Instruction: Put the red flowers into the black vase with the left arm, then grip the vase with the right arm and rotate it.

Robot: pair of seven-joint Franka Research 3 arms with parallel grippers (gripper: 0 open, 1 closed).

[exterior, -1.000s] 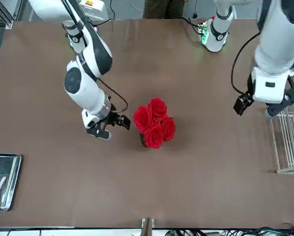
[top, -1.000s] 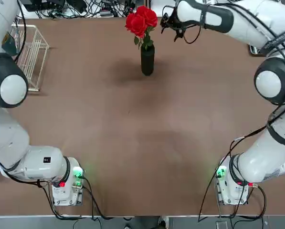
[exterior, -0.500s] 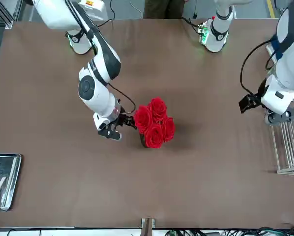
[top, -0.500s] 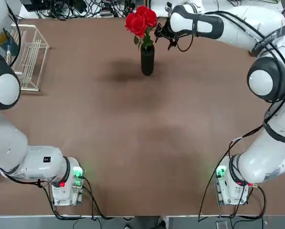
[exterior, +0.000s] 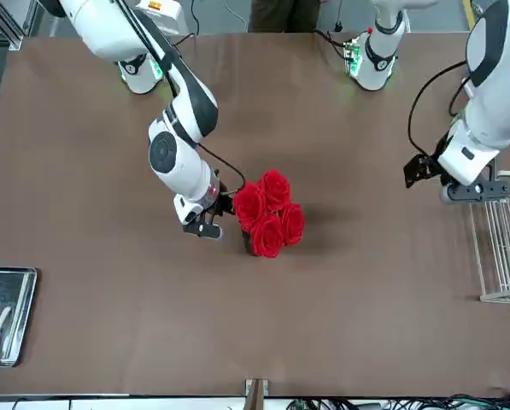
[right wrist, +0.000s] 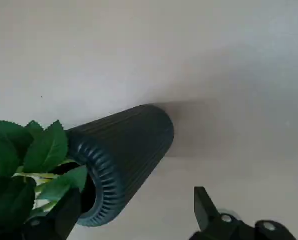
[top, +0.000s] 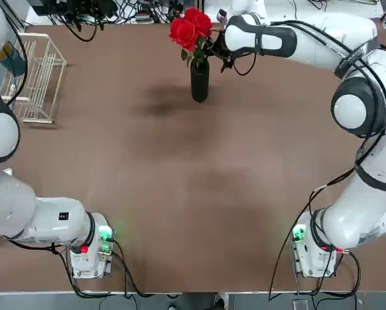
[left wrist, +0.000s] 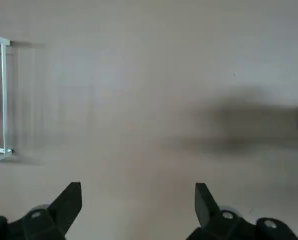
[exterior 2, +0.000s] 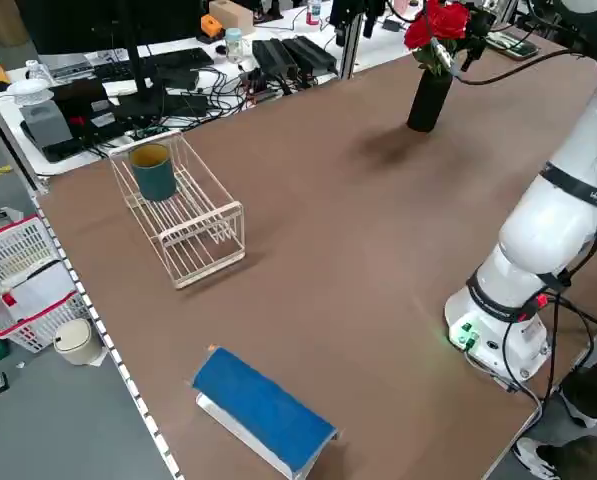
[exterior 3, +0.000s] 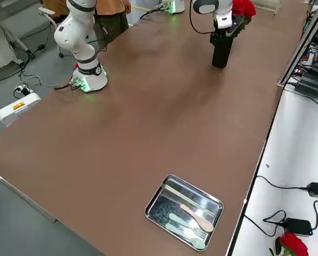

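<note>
the red flowers (top: 191, 29) stood in the black vase (top: 200, 81) at the upper centre of the top view, on the brown table (top: 180, 181). the right gripper (exterior: 216, 215) sat just beside the vase rim, fingers spread wide, holding nothing; contact could not be made out, as the blooms hid the rim. the left gripper (exterior: 425, 168), at the right edge of the front view near the wire rack (exterior: 498, 248), was open and empty.
</note>
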